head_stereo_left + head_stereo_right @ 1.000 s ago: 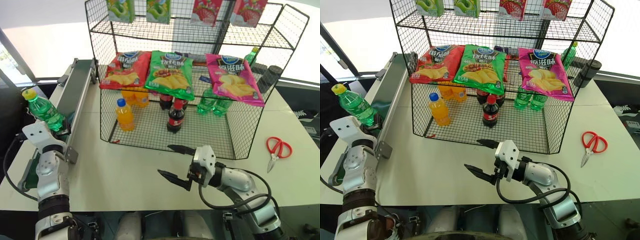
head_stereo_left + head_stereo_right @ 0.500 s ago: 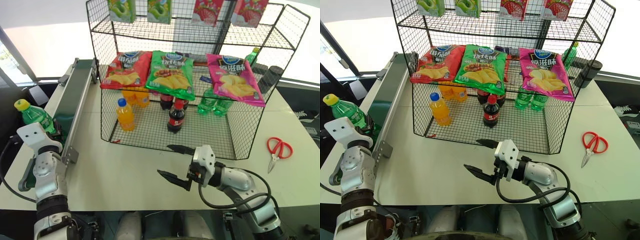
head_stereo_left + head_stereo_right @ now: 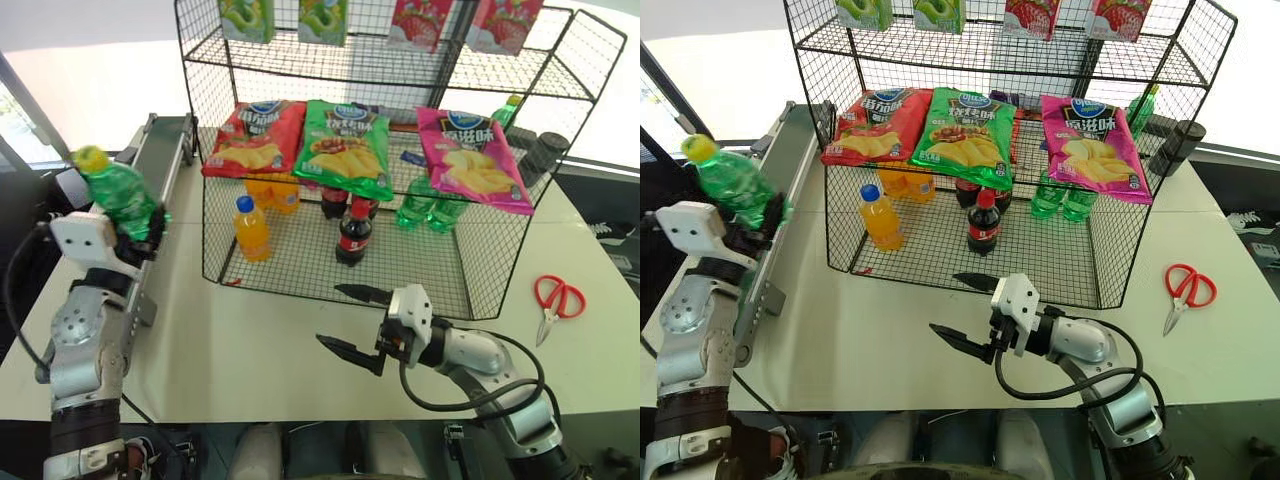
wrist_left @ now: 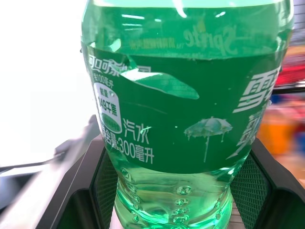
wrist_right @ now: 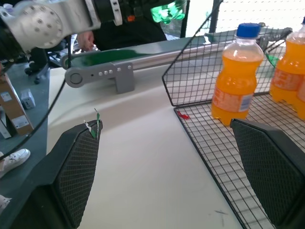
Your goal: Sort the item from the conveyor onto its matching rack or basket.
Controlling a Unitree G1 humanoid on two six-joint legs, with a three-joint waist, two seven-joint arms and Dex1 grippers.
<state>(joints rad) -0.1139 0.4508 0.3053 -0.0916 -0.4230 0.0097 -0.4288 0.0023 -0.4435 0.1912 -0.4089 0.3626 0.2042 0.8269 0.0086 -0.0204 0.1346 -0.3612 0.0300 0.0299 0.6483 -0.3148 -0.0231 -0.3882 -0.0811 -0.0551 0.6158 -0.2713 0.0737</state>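
Two left fingers (image 4: 102, 183) clamp green bottle (image 3: 118, 192) base.

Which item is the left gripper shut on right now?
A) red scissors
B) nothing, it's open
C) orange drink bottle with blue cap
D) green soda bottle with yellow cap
D: the left gripper is clamped on the green soda bottle, held tilted above the conveyor; the left wrist view shows its fingers on either side of the bottle's lower body.
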